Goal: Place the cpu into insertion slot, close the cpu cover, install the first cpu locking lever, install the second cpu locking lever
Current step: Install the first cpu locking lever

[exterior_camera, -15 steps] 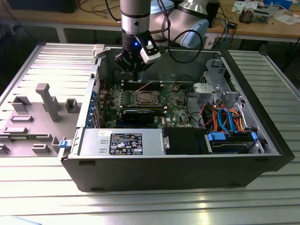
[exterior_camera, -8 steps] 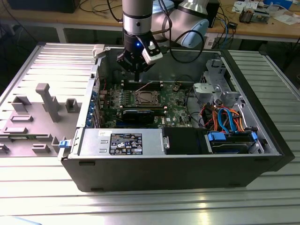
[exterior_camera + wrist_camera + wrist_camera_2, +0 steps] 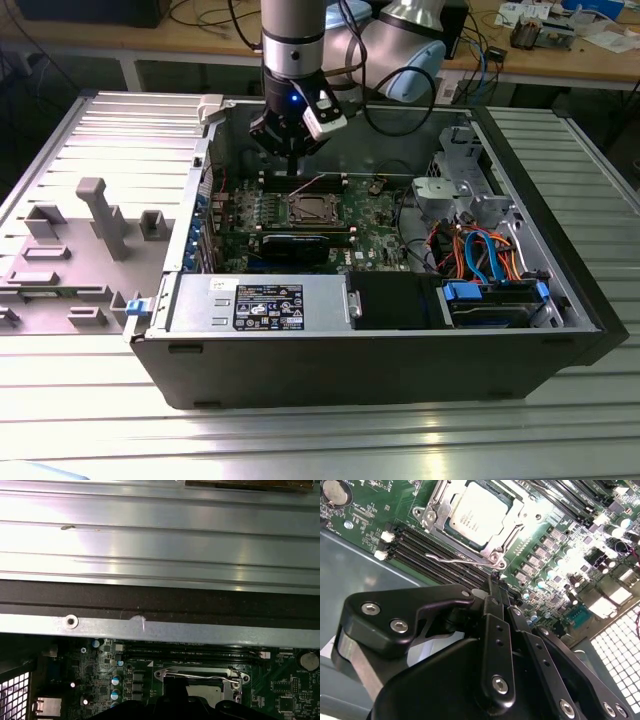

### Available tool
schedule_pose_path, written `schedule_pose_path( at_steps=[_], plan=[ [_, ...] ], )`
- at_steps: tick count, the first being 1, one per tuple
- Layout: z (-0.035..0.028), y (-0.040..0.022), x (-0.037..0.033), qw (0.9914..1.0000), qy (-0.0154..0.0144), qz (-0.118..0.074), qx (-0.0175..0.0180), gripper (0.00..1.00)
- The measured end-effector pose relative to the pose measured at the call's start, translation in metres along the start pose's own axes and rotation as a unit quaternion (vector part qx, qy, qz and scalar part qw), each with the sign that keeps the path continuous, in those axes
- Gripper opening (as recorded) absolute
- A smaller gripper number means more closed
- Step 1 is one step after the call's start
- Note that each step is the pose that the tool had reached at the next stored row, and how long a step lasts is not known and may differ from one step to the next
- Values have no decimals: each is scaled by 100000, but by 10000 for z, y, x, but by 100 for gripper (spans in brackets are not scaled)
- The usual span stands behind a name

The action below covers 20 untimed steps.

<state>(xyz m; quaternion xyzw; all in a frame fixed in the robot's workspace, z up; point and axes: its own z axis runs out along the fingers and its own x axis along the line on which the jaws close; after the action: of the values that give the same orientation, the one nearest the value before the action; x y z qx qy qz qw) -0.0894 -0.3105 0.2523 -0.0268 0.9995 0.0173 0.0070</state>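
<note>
The gripper (image 3: pixel 290 165) hung from the arm over the far part of the open computer case (image 3: pixel 380 365), low above the motherboard (image 3: pixel 375 240). In the second wrist view its black fingers (image 3: pixel 496 630) were pressed together at the tips, with nothing between them. The gripper (image 3: pixel 493 582) hovered just beside the insertion slot (image 3: pixel 308 208), over the long black memory slots (image 3: pixel 415 542) along one side of it, touching neither.

The cpu (image 3: pixel 477 512) lay flat in the insertion slot, silvery face up. The cpu cover (image 3: pixel 436 522) was down around it, framing its edges. A thin wire locking lever (image 3: pixel 460 559) ran along the side of the slot nearest the gripper, its free end reaching out over the memory slots; whether it was latched cannot be told. In the first wrist view the same lever (image 3: pixel 200 676) lay across one edge of the slot.

Nearer in the case sat a long black expansion card (image 3: pixel 295 245). Along the near wall was the grey power-supply box (image 3: pixel 260 300), toward the exterior view's left. On the exterior view's right were orange and blue cables (image 3: pixel 480 250) and a drive bay with blue clips (image 3: pixel 490 300).

The case stood on a ribbed metal table (image 3: pixel 300 430). A grey panel (image 3: pixel 100 220) lay on it to the exterior view's left.
</note>
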Motion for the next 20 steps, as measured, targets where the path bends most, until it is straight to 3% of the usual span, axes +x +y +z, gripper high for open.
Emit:
schedule_pose_path(
  at_steps=[20],
  plan=[
    [77,-3,-4,100000,-2,-2,-2,11]
  ],
)
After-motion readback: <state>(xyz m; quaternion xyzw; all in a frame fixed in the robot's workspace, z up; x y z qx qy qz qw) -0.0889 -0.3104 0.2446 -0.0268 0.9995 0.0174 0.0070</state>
